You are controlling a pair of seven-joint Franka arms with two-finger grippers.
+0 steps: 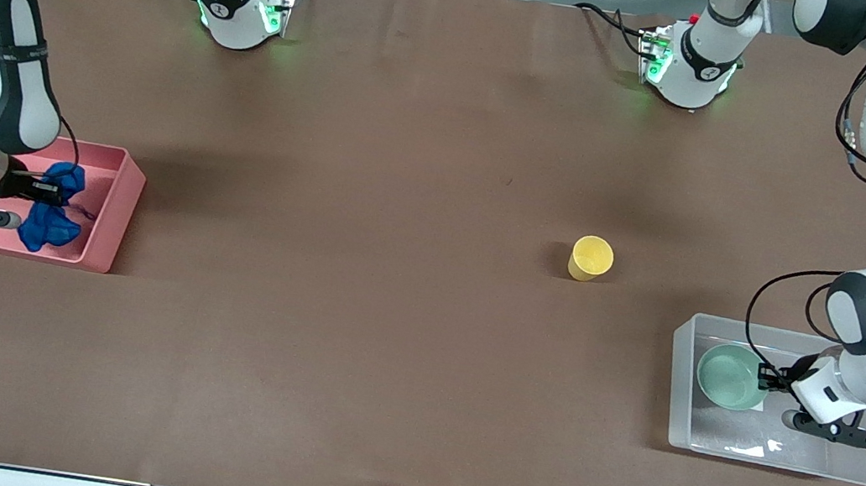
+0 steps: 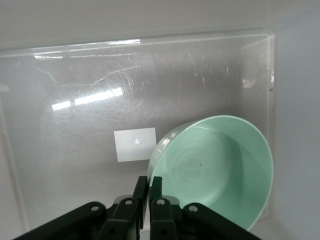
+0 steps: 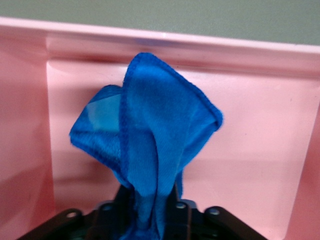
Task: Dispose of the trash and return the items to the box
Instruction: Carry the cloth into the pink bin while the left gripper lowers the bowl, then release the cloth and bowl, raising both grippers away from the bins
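Between right hand (image 3: 150, 210) fingers: blue fabric (image 3: 150, 135).

text: none legible | label (image 2: 135, 144) in box (image 2: 60, 75): blank (plain white)

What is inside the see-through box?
The clear box holds a mint-green bowl and a white label on its floor. The left claw reaches in, hiding part of the floor.
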